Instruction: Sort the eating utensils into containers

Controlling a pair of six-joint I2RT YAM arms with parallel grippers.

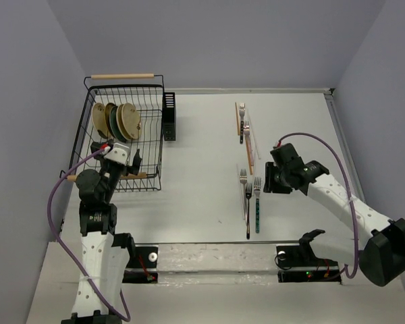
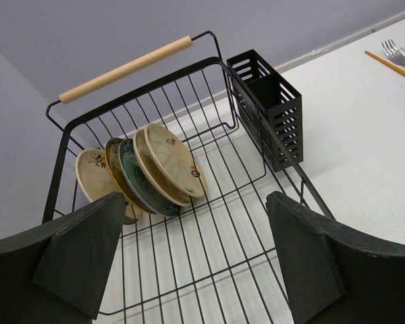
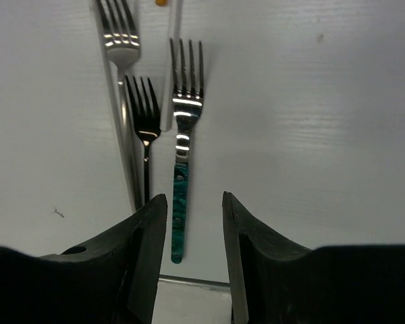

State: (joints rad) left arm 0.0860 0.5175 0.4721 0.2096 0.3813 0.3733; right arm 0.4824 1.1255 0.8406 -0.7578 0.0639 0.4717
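White tabletop under lilac walls. Low in the right wrist view, the right gripper, narrowly parted and empty, frames the teal fork; the dark fork beside it could get pinched along. Left gripper gapes empty over the rack, caddy upper right.

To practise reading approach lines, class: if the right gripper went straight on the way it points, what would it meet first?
Probably the teal-handled silver metal fork, whose handle lies between the open fingers of the right gripper; height above it is unclear.
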